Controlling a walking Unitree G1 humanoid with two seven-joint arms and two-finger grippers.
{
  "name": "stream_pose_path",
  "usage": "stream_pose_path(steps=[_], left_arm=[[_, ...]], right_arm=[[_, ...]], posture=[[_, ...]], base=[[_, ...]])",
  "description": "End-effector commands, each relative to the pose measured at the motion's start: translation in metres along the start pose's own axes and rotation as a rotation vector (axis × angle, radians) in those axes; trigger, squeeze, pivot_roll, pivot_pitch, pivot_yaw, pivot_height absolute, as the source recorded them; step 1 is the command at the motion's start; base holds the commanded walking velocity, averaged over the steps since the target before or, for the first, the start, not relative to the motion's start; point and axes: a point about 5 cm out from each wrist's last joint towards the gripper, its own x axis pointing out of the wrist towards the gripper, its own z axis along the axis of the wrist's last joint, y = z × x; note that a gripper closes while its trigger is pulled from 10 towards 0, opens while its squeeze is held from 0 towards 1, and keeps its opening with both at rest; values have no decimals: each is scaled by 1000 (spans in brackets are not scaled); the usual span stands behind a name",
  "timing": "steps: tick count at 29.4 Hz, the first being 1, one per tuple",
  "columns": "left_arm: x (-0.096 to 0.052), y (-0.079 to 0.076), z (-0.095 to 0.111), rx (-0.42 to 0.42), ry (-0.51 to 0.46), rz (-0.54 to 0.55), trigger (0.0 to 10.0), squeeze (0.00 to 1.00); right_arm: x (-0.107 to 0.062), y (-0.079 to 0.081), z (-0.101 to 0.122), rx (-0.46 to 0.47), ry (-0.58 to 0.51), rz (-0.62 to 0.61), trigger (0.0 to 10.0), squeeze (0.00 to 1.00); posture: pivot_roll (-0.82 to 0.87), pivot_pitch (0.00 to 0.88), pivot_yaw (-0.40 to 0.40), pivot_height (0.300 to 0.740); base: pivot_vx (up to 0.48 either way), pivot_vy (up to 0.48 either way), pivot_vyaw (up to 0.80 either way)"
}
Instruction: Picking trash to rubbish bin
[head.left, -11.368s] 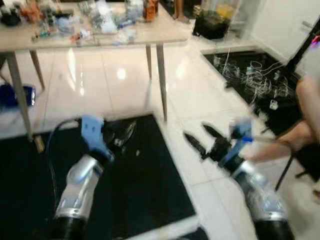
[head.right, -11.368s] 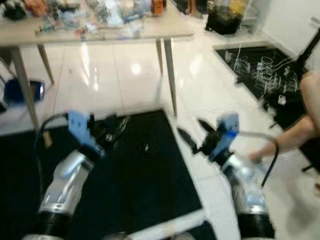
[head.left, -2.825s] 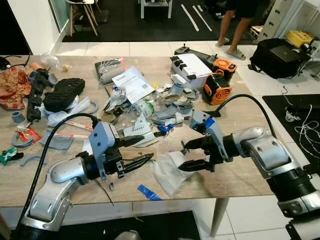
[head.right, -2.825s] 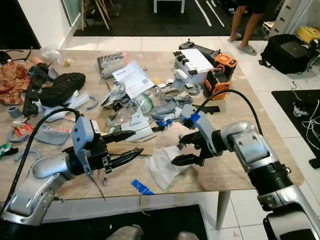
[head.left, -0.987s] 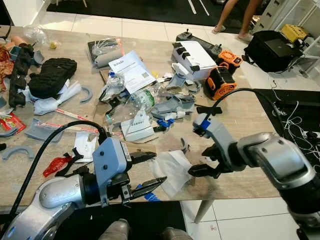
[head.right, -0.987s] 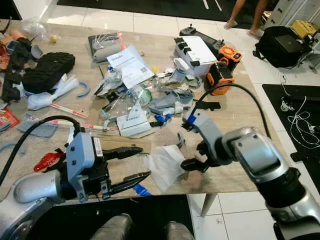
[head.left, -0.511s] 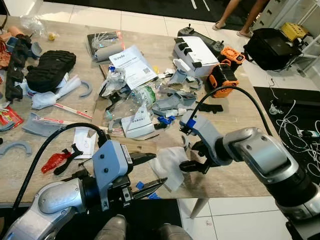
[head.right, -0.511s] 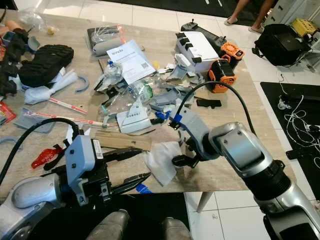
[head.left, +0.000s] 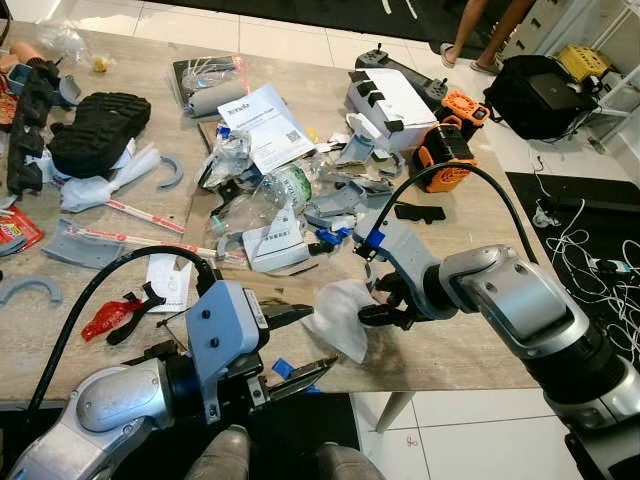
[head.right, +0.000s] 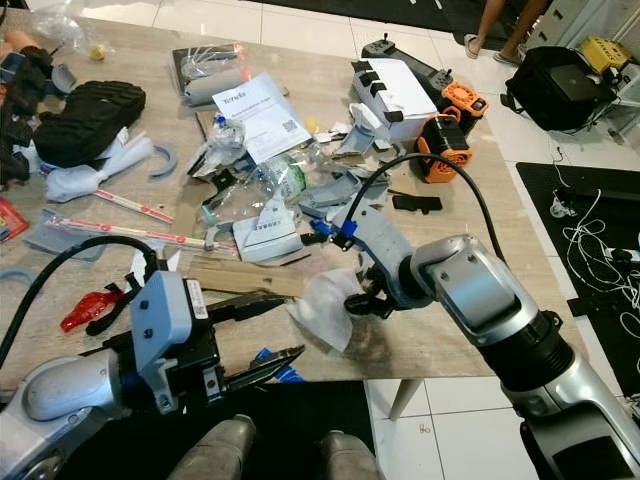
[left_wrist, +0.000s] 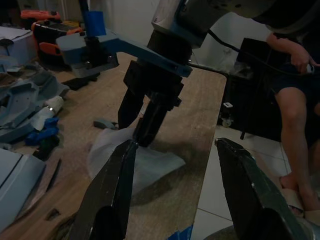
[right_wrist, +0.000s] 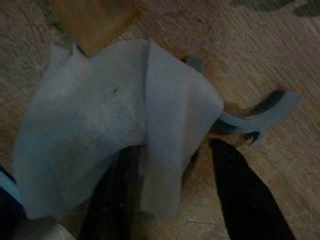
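Right gripper (head.left: 385, 302) jaws spread, straddling tissue (head.left: 338, 318) edge; pinch deep, then lift. Left gripper (head.left: 300, 342) jaws spread, at seven o'clock.

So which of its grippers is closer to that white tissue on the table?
The right gripper: its fingers are down on the white tissue's edge. The left gripper hovers open, short of it at the table's near edge.

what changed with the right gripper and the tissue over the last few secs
The right gripper has come down onto the white tissue, and its open fingers now straddle a raised fold. The left gripper stayed open near the table edge, and the clutter looks unmoved.
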Motion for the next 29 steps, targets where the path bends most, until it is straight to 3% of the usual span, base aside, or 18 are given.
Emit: stream_pose_path(steps=[1, 10, 11, 12, 13, 15, 16, 17, 18, 19, 21, 22, 29], left_arm=[[0, -6, 2, -1, 4, -24, 10000, 0], [2, -6, 3, -10, -10, -22, 10000, 0], [2, -6, 3, -10, -9, -23, 10000, 0], [2, -6, 4, -10, -9, -23, 10000, 0], [2, -6, 4, -10, -9, -23, 10000, 0], [2, -7, 4, -10, -9, -24, 10000, 0], [2, -7, 4, -11, -10, -24, 10000, 0], [3, -8, 5, -13, -11, -26, 10000, 0], [3, -8, 5, -14, -12, -26, 10000, 0], [3, -8, 6, -15, -11, -27, 10000, 0], [3, -9, 6, -15, -10, -28, 10000, 0], [3, -8, 6, -16, -12, -28, 10000, 0], [4, -9, 7, -20, -17, -33, 10000, 0]], right_arm=[[5, -4, -11, 57, 44, -13, 9843, 0], [-1, -10, 7, 9, -58, -13, 10000, 0], [-1, -9, 7, 13, -61, -8, 10000, 620], [0, -9, 7, 16, -61, -6, 10000, 827], [0, -9, 7, 16, -61, -6, 10000, 827], [2, -9, 8, 42, -66, -11, 10000, 1000], [3, -10, 9, 61, -73, -16, 10000, 988], [4, -10, 14, 92, -94, -12, 10000, 788], [4, -10, 16, 100, -100, -6, 10000, 788], [4, -10, 18, 101, -105, -7, 10000, 306], [4, -11, 19, 97, -107, -10, 10000, 306], [4, -11, 21, 101, -116, -8, 10000, 0], [3, -10, 33, 144, -174, 21, 10000, 0]], posture=[[-1, 172, -174, 740], [1, 172, -173, 740], [3, 173, -173, 740], [3, 173, -173, 740], [3, 173, -173, 740], [8, 178, -172, 740], [9, 179, -170, 740], [10, 180, -170, 740], [10, 180, -170, 740], [11, 183, -169, 740], [11, 183, -169, 740], [11, 183, -169, 740], [12, 185, -171, 740]], base=[[0, 0, 0], [0, 0, 0], [0, 0, 0], [0, 0, 0], [0, 0, 0], [0, 0, 0], [0, 0, 0], [0, 0, 0], [0, 0, 0], [0, 0, 0], [0, 0, 0], [0, 0, 0], [0, 0, 0]])
